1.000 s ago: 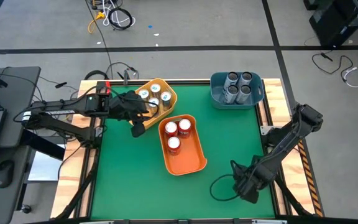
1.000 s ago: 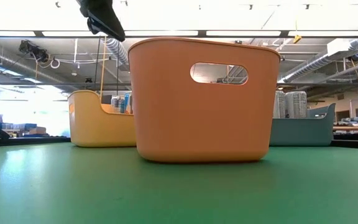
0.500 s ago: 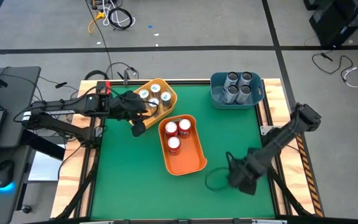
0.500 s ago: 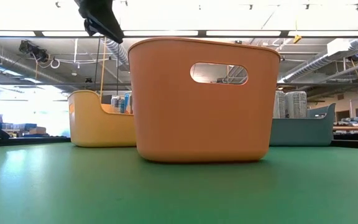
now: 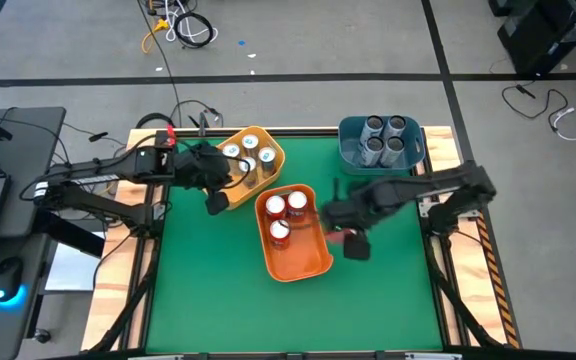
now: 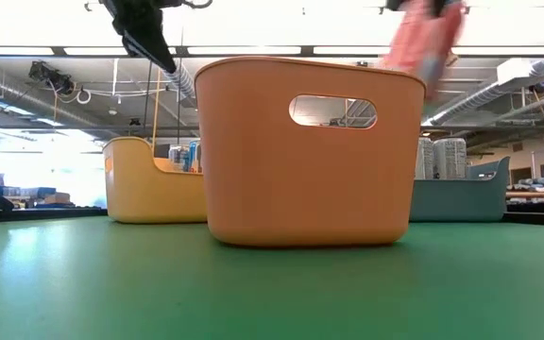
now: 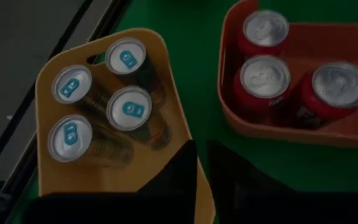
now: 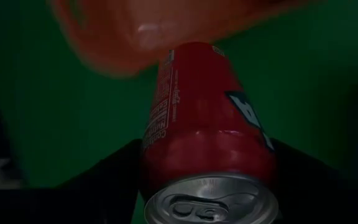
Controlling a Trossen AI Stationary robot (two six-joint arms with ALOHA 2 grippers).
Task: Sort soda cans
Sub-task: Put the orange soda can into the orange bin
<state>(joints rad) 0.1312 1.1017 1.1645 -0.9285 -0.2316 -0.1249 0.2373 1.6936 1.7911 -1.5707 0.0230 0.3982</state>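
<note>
Right now my right gripper (image 5: 346,237) is clamped on a red can (image 8: 204,130), just beside the right rim of the orange bin (image 5: 313,262). My left gripper (image 5: 214,200), fingers nearly together and empty, hangs beside the yellow bin (image 5: 275,155).
</note>
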